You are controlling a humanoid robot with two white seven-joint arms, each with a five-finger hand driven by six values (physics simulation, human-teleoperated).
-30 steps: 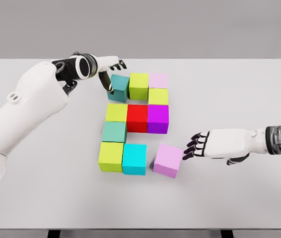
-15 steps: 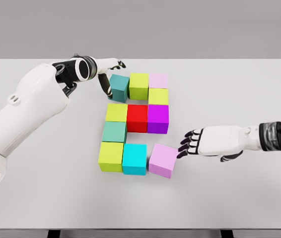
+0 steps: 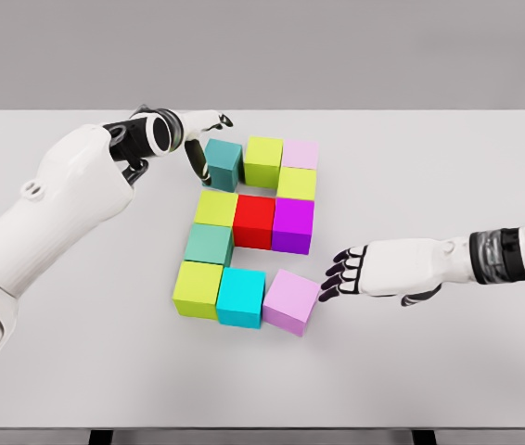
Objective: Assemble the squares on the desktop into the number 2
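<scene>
— What's laid out on the plain white tabletop (image 3: 448,167)?

— Eleven coloured cubes, packed into a blocky figure. Along the top there's a dark teal cube (image 3: 223,163), a lime-green cube (image 3: 263,160) and a pale pink cube (image 3: 299,154). Under the pink one sits a yellow-green cube (image 3: 296,184). The middle row runs a yellow-green cube (image 3: 216,209), a bright red cube (image 3: 254,221) and a magenta-purple cube (image 3: 293,225). Below the left end is a muted sea-green cube (image 3: 209,245), and the bottom row is a lime cube (image 3: 197,289), a cyan cube (image 3: 241,297) and a lilac cube (image 3: 290,301).

— Are they all squared up?

— Not quite. The dark teal one is turned a little and its right side sits just beside the lime-green cube. The lilac one is rotated too, its left corner touching the cyan cube.

— And the hands?

— The white left hand (image 3: 198,139) reaches in from the upper left, dark fingers (image 3: 194,159) extended downward against the left face of the dark teal cube; it grasps nothing. The white right hand (image 3: 374,271) comes in from the right, lying flat and low over the table, its dark fingertips (image 3: 330,281) spread and meeting the right edge of the lilac cube. Pushing contact, not a grip.

— Any writing on anything?

— None that I can read; the cube faces are plain colour.
</scene>
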